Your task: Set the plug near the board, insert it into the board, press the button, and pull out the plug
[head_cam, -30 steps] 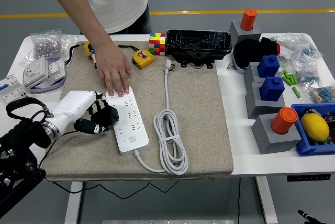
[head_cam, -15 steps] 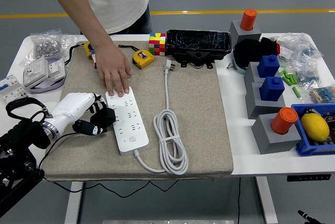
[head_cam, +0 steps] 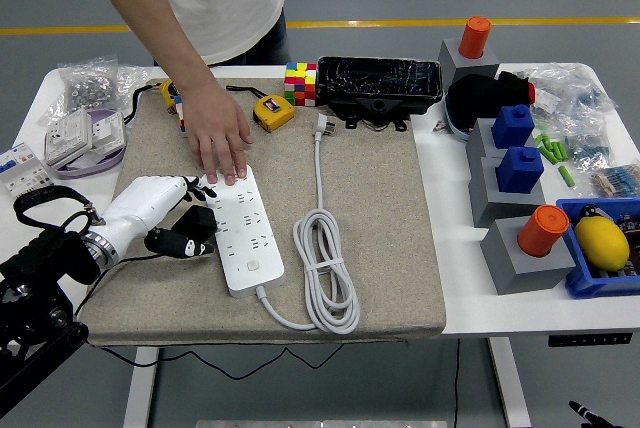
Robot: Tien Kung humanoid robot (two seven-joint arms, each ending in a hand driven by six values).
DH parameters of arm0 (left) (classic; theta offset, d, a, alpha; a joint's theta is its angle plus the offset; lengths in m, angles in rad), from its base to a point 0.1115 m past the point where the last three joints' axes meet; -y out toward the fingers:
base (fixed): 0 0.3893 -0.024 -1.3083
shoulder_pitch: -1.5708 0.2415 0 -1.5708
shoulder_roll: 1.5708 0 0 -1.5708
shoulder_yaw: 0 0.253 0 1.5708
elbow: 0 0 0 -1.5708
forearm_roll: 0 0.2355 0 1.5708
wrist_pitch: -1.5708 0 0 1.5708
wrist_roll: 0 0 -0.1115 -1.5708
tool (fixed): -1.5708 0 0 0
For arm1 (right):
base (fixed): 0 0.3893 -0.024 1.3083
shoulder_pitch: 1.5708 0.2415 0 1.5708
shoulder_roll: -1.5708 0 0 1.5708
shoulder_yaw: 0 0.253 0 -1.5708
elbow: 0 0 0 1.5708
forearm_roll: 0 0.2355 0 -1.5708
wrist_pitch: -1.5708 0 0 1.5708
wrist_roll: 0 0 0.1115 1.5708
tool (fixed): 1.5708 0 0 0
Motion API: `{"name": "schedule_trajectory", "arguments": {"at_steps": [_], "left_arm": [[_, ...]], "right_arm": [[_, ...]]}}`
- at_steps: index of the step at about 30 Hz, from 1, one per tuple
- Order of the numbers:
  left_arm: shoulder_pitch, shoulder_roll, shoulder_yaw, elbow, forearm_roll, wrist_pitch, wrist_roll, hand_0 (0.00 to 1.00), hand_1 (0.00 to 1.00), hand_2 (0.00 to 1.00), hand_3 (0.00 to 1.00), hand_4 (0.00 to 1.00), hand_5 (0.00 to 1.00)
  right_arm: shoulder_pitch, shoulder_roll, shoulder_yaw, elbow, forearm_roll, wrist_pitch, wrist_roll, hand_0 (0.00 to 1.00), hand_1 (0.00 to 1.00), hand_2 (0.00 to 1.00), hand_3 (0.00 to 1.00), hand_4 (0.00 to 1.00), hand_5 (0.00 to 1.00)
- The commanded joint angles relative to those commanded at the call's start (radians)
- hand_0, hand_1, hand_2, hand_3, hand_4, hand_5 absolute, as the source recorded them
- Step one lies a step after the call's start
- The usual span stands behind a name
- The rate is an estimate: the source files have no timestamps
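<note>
Bright, even light falls from overhead, with no hard-edged shadows anywhere. The rectangular beige felt mat (head_cam: 380,208) looks flat and matte, and only soft, short shadows sit under the coiled white power cable (head_cam: 325,268) and beside the grey plastic blocks (head_cam: 515,248). Small glints of glare show on the crinkled film over the black rectangular tray (head_cam: 380,80). Focus is sharp across the white tabletop (head_cam: 450,238), with slight softness and mild bending of lines towards the corners.

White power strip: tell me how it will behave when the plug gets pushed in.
The power strip is flat, so tipping seems unlikely. It might slide on the mat, though the person's hand rests on its far end. Its coiled cord looks floppy.
</note>
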State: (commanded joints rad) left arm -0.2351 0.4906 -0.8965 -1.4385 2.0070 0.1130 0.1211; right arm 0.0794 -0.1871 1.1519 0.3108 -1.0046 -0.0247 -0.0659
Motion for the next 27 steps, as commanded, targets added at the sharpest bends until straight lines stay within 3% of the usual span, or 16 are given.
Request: {"name": "schedule_trajectory", "arguments": {"at_steps": [3,4,9,10,21,22,27], "left_arm": [[0.001,-0.001,0.001,-0.002,-0.007,0.001,0.000,0.542,0.629,0.633,0.707,0.998,0.251],[0.001,-0.001,0.001,-0.002,-0.008,0.002,0.000,0.416,0.434,0.450,0.575,0.998,0.117],[-0.003,-0.001,0.000,-0.003,-0.017,0.004,0.000,0.416,0.434,0.450,0.575,0.998,0.117],[-0.004,-0.001,0.000,-0.003,-0.018,0.004,0.001,0.384,0.381,0.439,0.565,0.954,0.045],[-0.007,-0.004,0.000,0.000,-0.024,0.003,0.013,0.373,0.389,0.460,0.571,0.905,0.002],[-0.008,-0.005,0.003,-0.001,-0.022,0.007,0.009,0.354,0.388,0.451,0.585,0.739,0.002],[-0.013,-0.009,0.014,-0.003,-0.022,0.024,-0.010,0.354,0.388,0.451,0.585,0.739,0.002]], "right_arm": [[0.000,0.000,-0.001,0.000,0.000,0.000,0.000,0.663,0.670,0.675,0.586,0.998,0.564],[-0.001,0.000,-0.001,0.000,0.000,0.000,0.000,0.659,0.670,0.676,0.586,0.998,0.563],[0.001,0.000,-0.002,0.000,0.001,0.000,0.000,0.659,0.670,0.676,0.586,0.998,0.563],[0.001,0.000,-0.002,0.000,0.001,0.000,0.001,0.659,0.670,0.675,0.585,0.998,0.563],[0.001,0.001,-0.004,0.001,0.002,-0.001,0.001,0.658,0.670,0.675,0.585,0.998,0.564],[0.001,0.001,-0.004,0.001,0.002,-0.001,0.001,0.658,0.671,0.675,0.585,0.998,0.564],[0.001,0.001,-0.006,0.001,0.003,-0.001,0.001,0.658,0.671,0.675,0.585,0.998,0.564]]}}
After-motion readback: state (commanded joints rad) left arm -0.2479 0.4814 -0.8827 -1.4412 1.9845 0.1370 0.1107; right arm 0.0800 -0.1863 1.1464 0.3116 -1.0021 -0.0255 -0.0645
